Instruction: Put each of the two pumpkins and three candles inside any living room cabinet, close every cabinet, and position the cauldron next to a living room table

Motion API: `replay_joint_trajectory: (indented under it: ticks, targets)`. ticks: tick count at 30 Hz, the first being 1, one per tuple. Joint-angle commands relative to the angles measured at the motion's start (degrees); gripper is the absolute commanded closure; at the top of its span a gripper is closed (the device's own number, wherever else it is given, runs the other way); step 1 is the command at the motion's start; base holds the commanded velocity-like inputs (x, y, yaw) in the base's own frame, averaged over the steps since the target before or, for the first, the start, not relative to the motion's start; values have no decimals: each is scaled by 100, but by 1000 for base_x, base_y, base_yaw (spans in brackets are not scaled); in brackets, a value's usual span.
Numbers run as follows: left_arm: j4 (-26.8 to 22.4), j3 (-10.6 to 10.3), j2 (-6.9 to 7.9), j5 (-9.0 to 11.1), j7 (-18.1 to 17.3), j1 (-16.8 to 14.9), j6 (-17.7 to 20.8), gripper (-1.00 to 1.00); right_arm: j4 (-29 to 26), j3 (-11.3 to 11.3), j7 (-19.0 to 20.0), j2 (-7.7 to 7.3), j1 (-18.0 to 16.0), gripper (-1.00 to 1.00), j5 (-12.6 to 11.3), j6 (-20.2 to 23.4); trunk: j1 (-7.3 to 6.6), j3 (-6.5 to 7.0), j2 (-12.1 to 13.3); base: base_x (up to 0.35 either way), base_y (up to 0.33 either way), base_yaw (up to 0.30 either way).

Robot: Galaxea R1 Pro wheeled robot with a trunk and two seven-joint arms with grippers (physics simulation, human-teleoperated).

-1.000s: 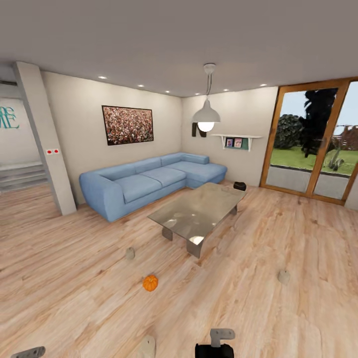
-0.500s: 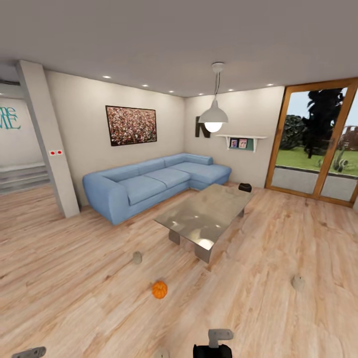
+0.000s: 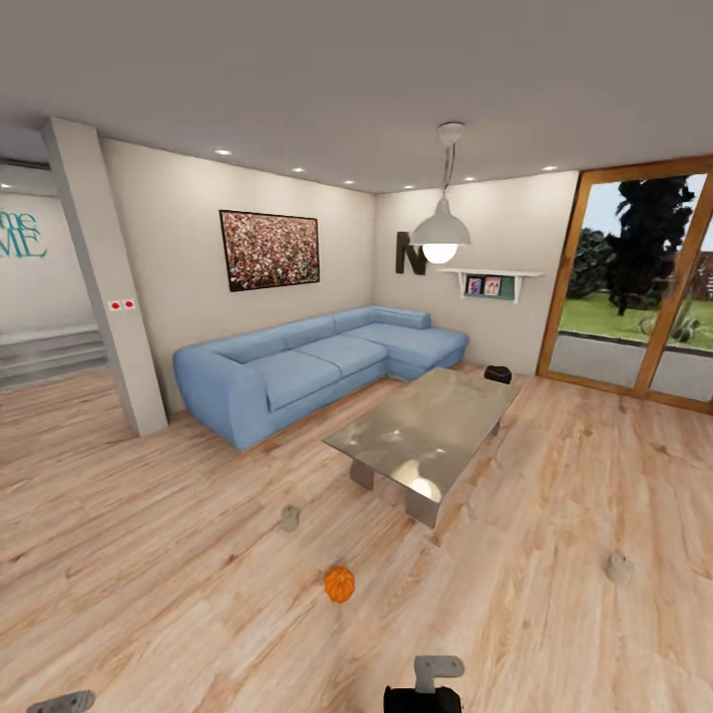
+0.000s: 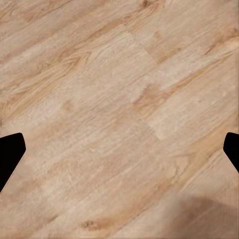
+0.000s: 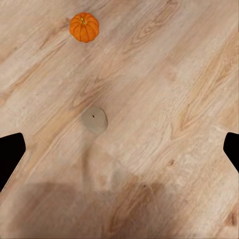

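Teal wall lettering point(image 3: 20, 236) reads "ME"; both grippers, left point(image 4: 119, 149) and right point(image 5: 119, 149), spread wide.

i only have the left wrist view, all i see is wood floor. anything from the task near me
Observer: Yes, the head view shows one pumpkin on the floor just ahead of the robot.
Operator: any candles
Observer: The right wrist view shows a pale candle on the floor near that pumpkin; two more pale ones, and, sit on the floor in the head view.
Operator: where's the cauldron
Observer: A small black pot sits on the floor past the far end of the glass table, by the blue sofa.
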Motion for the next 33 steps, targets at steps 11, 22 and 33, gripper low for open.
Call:
replay_joint_trajectory:
  ticks: [11,22,33]
  targets:
    - [11,28,1,26,-340,-3,52,-100,-8,22,-45,-4,-3,-100,-43,16,3,-3,-5,132,264,0]
    - [-288,26,3,63,-1931,-8,1287,-100,-24,-296,-30,-12,-54,-100,-465,443,3,-3,-5,23,31,0]
    - [-304,35,-1,57,-1977,-4,962,-100,-40,-417,-33,-33,-79,-100,-797,802,47,-39,-85,1,1,0]
